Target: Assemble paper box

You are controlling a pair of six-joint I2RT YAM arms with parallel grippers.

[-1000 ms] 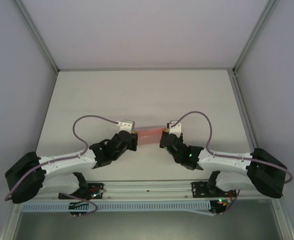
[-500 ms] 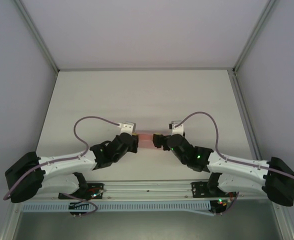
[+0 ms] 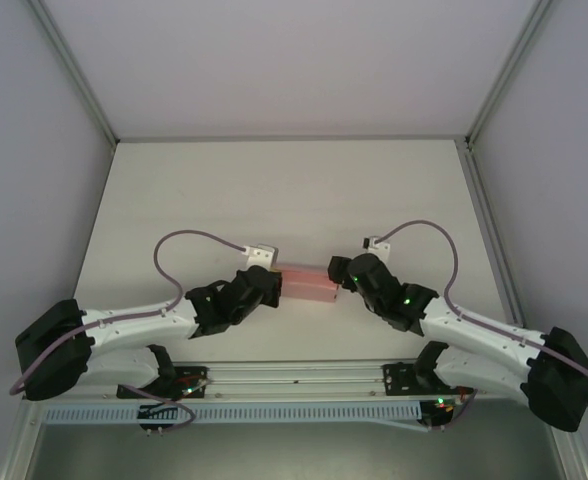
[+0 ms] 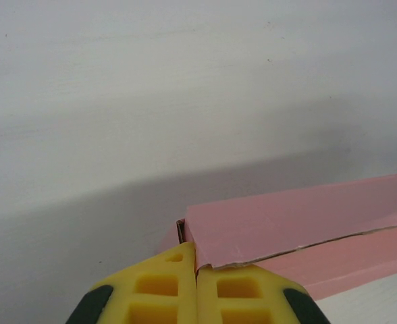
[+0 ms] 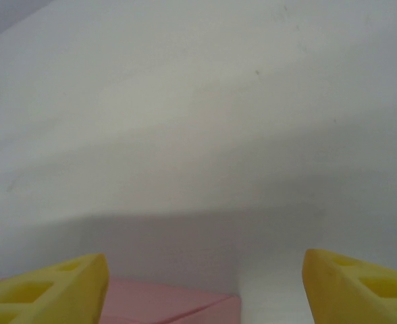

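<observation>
Box (image 3: 306, 281): pink card, long and narrow, at near middle of white surface (image 3: 274, 190), between both pincers
Left pincer (image 4: 196, 287): clenched on card edge at box's left end
Right pincer (image 5: 205, 270): released, fingers spread wide at box's right end

**Left claw pinched, right claw agape**

The left arm (image 3: 134, 322) and right arm (image 3: 474, 325) reach inward from the near corners, lying low, wrists facing each other. The left claw (image 4: 196, 270) presses its yellow fingers (image 4: 158, 290) together on an edge of the paper box (image 4: 300, 226). The right claw (image 5: 205, 287) stands wide, fingers well apart.
</observation>
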